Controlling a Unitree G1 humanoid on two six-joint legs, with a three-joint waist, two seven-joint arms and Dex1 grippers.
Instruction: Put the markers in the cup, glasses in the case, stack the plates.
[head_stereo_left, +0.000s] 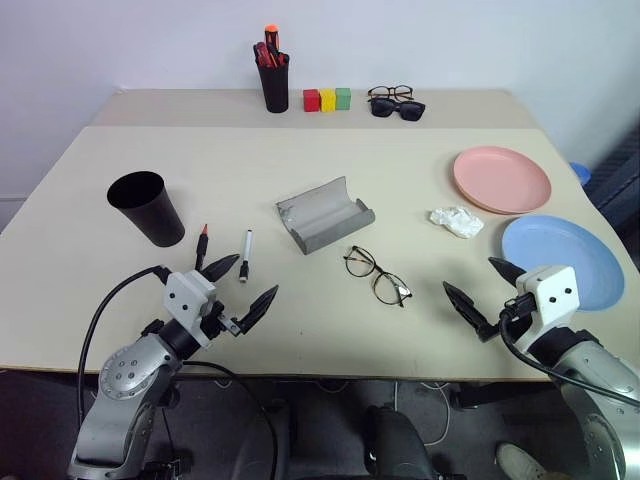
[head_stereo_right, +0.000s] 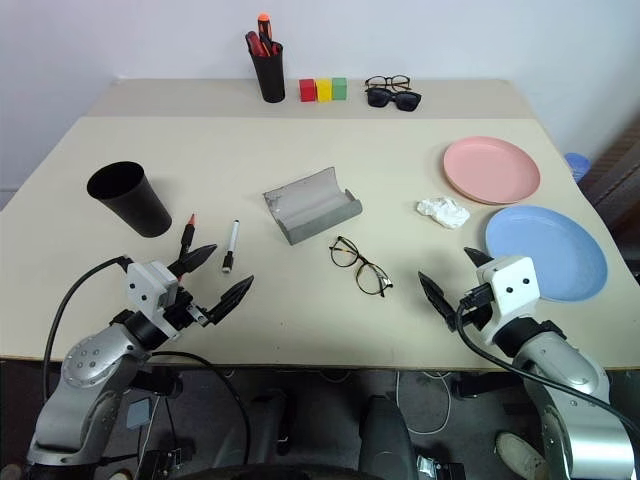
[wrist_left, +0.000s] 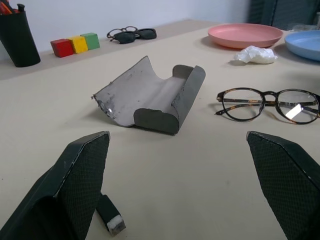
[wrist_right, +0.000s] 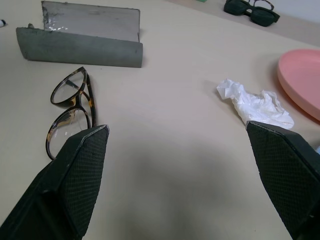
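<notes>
The wide black cup (head_stereo_left: 147, 207) stands upright at the left of the table. Beside it lie two markers, a black one with a red cap (head_stereo_left: 202, 245) and a white one (head_stereo_left: 246, 255). The grey case (head_stereo_left: 324, 214) lies open at the centre, with the thin-rimmed glasses (head_stereo_left: 377, 275) folded just right of it. At the right sit the pink plate (head_stereo_left: 501, 179) and, nearer me, the blue plate (head_stereo_left: 562, 260), side by side. My left gripper (head_stereo_left: 257, 274) is open just short of the markers. My right gripper (head_stereo_left: 468, 273) is open between the glasses and the blue plate, holding nothing.
A crumpled white tissue (head_stereo_left: 457, 221) lies between the glasses and the plates. Along the back stand a black pen holder (head_stereo_left: 273, 85) of red and orange markers, three coloured blocks (head_stereo_left: 327, 99), spectacles (head_stereo_left: 390, 92) and sunglasses (head_stereo_left: 397, 108).
</notes>
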